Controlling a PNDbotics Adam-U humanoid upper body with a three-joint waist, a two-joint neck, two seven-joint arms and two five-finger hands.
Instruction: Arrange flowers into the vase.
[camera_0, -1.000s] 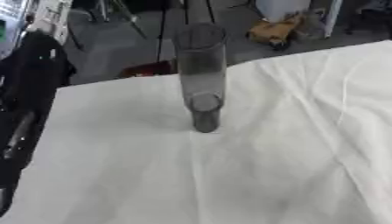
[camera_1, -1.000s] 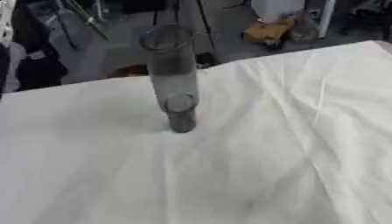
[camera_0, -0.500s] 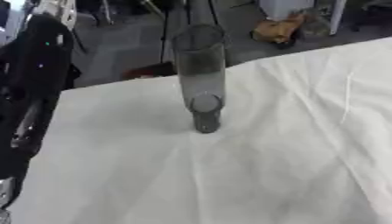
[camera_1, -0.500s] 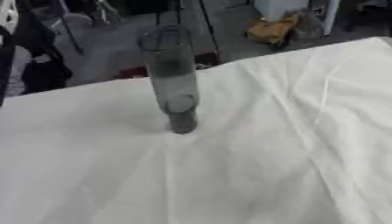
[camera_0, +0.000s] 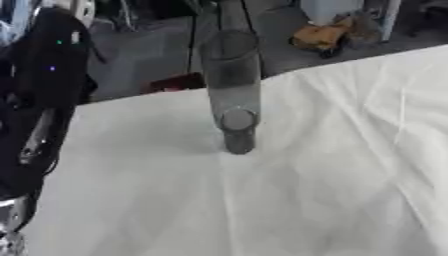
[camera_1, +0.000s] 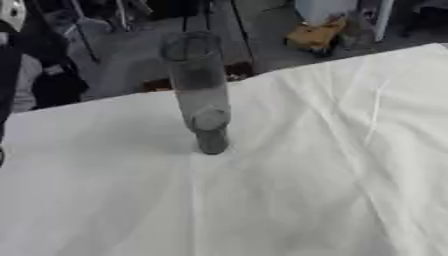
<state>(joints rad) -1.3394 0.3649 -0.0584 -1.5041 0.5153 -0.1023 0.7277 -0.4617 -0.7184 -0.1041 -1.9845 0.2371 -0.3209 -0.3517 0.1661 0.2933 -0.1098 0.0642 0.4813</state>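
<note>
Near part of the table (camera_0: 289, 210): white cloth, creased, nothing lying on it. No flowers show in either view, so nothing is ready to go in yet; the task looks to be at its very start.

Left edge, near to mid: the robot's left arm (camera_0: 35, 115) runs up the side of the left eye view, black with a silver section low down. Its hand cannot be made out, so whether its fingers are straight or curled cannot be told. It sits off the cloth at the side, probably parked or reaching for something beyond the frame, likely where the flowers are kept. The right hand shows in neither view.

Middle of the table, slightly left of centre: the vase (camera_0: 231, 90), a tall clear glass cylinder on a darker narrow base, standing upright on the cloth, mouth open and facing up. Nothing inside it that can be seen. Nothing touches it. Standing central and clear on all sides, it probably leaves either arm free to bring stems in from above.

Risk, as a judgement: tall and narrow-based, it could tip if a hand or stem knocks the rim.

Far, beyond the table edge: grey floor, dark stands, a yellowish object (camera_1: 319, 35) at far right.
</note>
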